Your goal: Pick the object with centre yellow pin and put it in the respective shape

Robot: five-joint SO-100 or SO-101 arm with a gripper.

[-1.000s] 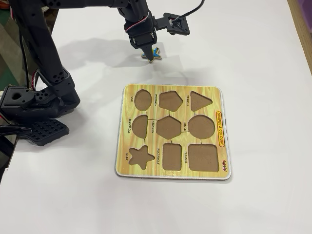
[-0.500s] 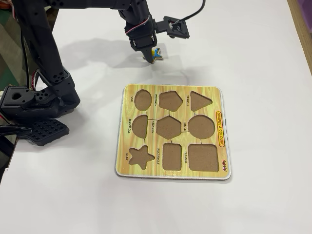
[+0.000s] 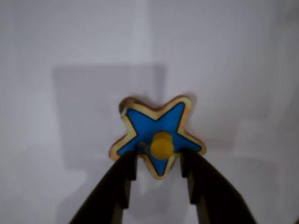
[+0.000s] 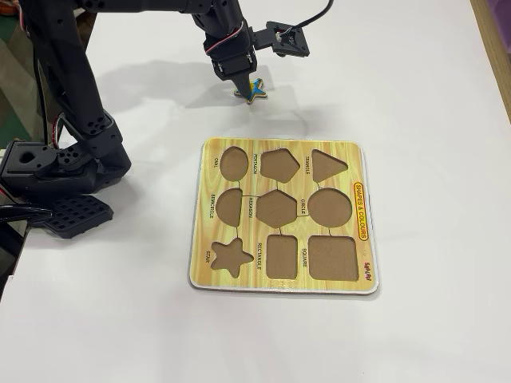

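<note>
Two dark fingers (image 3: 122, 186) rise from the bottom edge of the wrist view, one on each side of the round yellow knob (image 3: 161, 145). The gripper (image 3: 159, 163) stands narrowly parted around that knob; whether the pads actually press it I cannot tell, the picture being soft. The knob sits at the centre of the blue star (image 3: 156, 130), yellow-rimmed, lying at mid-frame on the white tabletop (image 3: 70, 46) with a grey shadow behind it.

Fixed view, from the lower frame upward: bare tabletop (image 4: 96, 335) first, then the yellow wood-grain puzzle board (image 4: 363, 211) at centre. Its star cut-out (image 4: 231, 256), labelled STAR, is at the board's lower left corner, brown and unfilled. Rectangle and square cut-outs lie to its right in the same row; the hexagon cut-out (image 4: 276, 207) and pentagon cut-out (image 4: 279, 164) sit higher on the board. The arm's black base (image 4: 56, 171) occupies the left edge. Beyond the board's top edge, in the upper centre of the frame, the gripper (image 4: 246, 89) points down onto the star (image 4: 256, 90), well apart from the board. The wrist camera (image 4: 286, 37) juts out to the right above it.
</note>
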